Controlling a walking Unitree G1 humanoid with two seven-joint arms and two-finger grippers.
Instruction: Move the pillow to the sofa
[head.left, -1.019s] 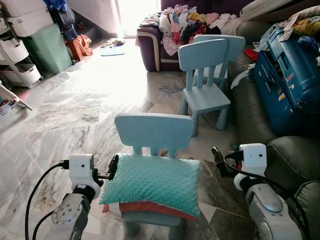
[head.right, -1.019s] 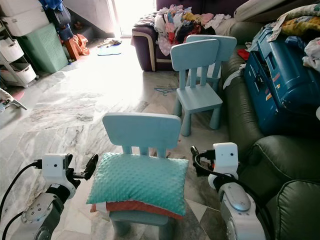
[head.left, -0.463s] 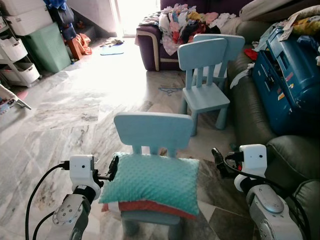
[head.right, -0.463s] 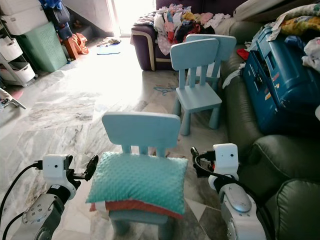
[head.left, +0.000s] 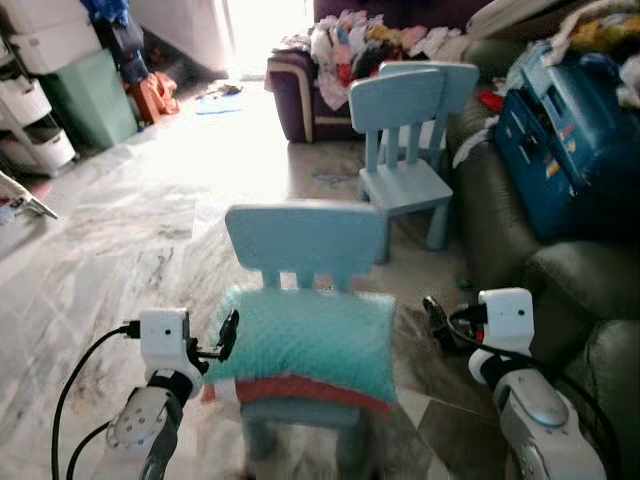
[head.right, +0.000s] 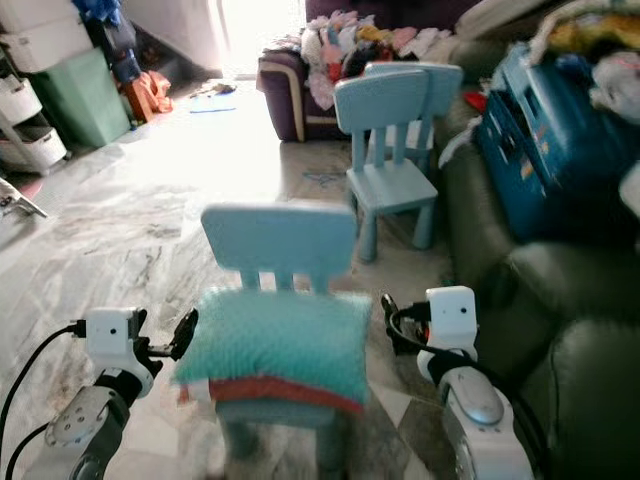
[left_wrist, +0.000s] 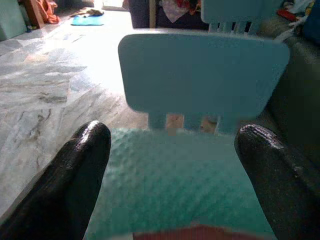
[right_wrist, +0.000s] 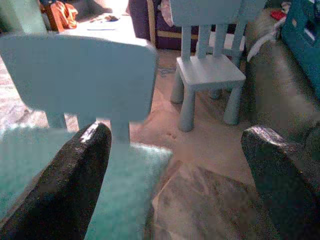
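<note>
A teal dotted pillow (head.left: 305, 335) lies on the seat of a small light-blue chair (head.left: 305, 235), on top of a red cushion (head.left: 290, 388). My left gripper (head.left: 228, 335) is open just off the pillow's left edge. My right gripper (head.left: 435, 320) is open a short way off its right edge. In the left wrist view the fingers (left_wrist: 75, 185) frame the pillow (left_wrist: 175, 185) and the chair back. The right wrist view has the pillow's corner (right_wrist: 30, 165) behind one finger (right_wrist: 70, 190). A dark green sofa (head.left: 560, 290) runs along my right.
A blue suitcase (head.left: 560, 140) and loose clothes lie on the green sofa. A second light-blue chair (head.left: 405, 150) stands ahead. A purple sofa (head.left: 300, 90) heaped with clothes is at the back. A green bin (head.left: 95, 100) and white drawers stand far left. Open marble floor (head.left: 130, 230) lies to the left.
The whole picture has shifted slightly and gone blurred, so the camera has moved. Both grippers have moved a little but are still beside the pillow.
</note>
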